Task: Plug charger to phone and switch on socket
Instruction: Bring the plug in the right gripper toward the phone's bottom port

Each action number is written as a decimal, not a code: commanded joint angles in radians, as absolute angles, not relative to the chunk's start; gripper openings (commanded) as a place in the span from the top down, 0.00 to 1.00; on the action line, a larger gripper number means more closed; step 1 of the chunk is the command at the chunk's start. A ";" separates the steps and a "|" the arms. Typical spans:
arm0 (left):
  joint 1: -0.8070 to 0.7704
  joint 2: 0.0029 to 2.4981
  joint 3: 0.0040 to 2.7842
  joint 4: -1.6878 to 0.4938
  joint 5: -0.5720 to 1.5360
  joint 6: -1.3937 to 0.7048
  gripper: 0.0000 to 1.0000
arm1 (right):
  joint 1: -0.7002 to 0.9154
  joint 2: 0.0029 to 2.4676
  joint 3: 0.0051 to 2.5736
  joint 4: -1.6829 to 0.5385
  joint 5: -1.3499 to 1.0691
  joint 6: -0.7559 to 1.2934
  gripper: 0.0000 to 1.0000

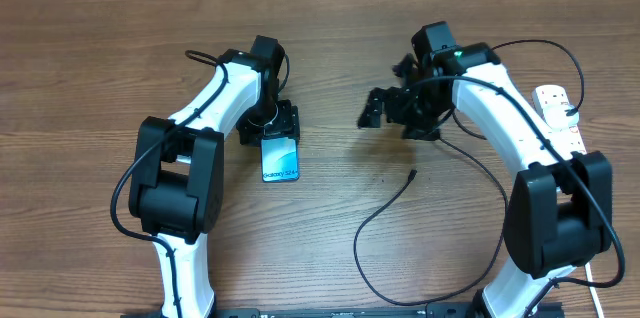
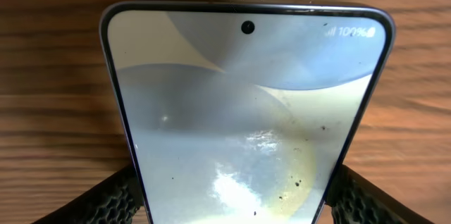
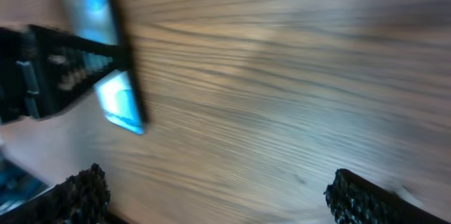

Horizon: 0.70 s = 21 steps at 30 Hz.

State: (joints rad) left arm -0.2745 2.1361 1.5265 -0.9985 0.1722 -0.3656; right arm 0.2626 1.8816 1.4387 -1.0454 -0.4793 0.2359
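The phone (image 1: 281, 162) is held just above the wooden table, screen up and lit. My left gripper (image 1: 269, 134) is shut on its far end. In the left wrist view the phone (image 2: 246, 111) fills the frame, with both fingers (image 2: 229, 213) pressed on its side edges. My right gripper (image 1: 386, 108) is open and empty, raised over the table right of the phone; its fingers (image 3: 218, 196) are wide apart over bare wood. The charger (image 1: 372, 216) lies loose, its plug tip (image 1: 413, 173) free on the table below the right gripper. The socket (image 1: 558, 110) sits at the far right.
The right wrist view is blurred; it shows the phone (image 3: 106, 62) at the upper left with the left gripper across it. The black cable loops toward the front edge by the right arm's base. A white cord runs from the power strip along the right.
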 commanded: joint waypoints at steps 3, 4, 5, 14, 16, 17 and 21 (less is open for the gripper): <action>-0.258 2.220 1.481 -0.978 0.452 -0.282 0.26 | 0.341 1.876 1.282 -0.847 -0.638 0.331 0.00; -0.248 2.220 1.481 -0.981 0.495 -0.270 0.26 | 0.383 1.876 1.223 -0.745 -0.638 0.381 0.00; -0.243 2.220 1.481 -0.983 0.517 -0.263 0.25 | 0.404 1.876 1.198 -0.692 -0.638 0.403 0.00; -0.237 2.220 1.481 -0.997 0.596 -0.239 0.24 | 0.585 1.876 0.980 -0.093 -0.465 0.632 0.00; -0.236 2.220 1.481 -0.998 0.596 -0.239 0.23 | 0.609 1.876 0.974 -0.045 -0.439 0.633 0.01; -0.236 2.220 1.481 -0.997 0.595 -0.238 0.21 | 0.627 1.876 0.974 -0.028 -0.414 0.633 0.06; -0.236 2.220 1.481 -0.993 0.595 -0.238 0.20 | 0.641 1.876 0.974 -0.029 -0.397 0.633 0.17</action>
State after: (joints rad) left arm -0.2276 2.1628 1.5112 -1.0019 0.6037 -0.2718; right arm 0.6296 1.8824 0.9848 -0.0349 -0.4454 0.6102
